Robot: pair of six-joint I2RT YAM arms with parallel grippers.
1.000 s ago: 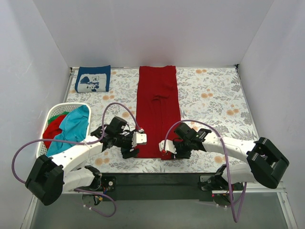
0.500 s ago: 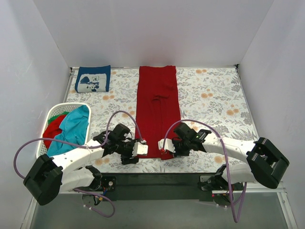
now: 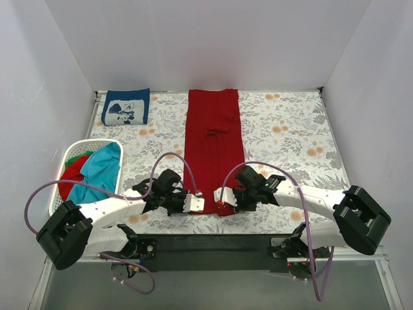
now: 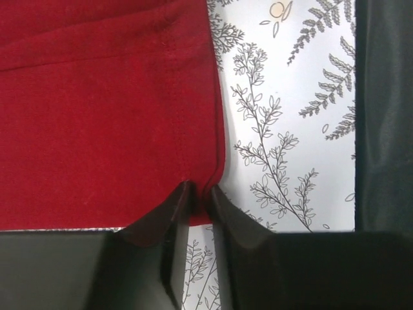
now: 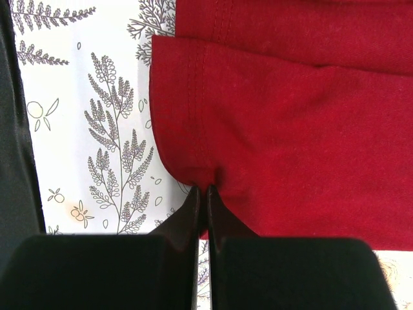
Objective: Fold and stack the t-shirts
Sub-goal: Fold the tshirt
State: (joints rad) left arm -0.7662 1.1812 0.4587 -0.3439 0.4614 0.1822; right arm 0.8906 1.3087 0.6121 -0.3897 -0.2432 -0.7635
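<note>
red shirt (image 3: 214, 148): middle of desk (image 3: 290, 129), long axis near edge to far edge | left gripper (image 3: 193, 204): pinched on near-left hem corner | right gripper (image 3: 227, 199): pinched on near-right hem corner | cloth stretches away from both toward far edge; fold likely goes that way, arms equally near

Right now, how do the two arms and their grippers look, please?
The left arm and right arm have white shells with black blocky joints. Purple cables loop along both. The left gripper and right gripper each have a white block behind black wedge-shaped fingers that taper to thin tips. No markings are readable.
</note>
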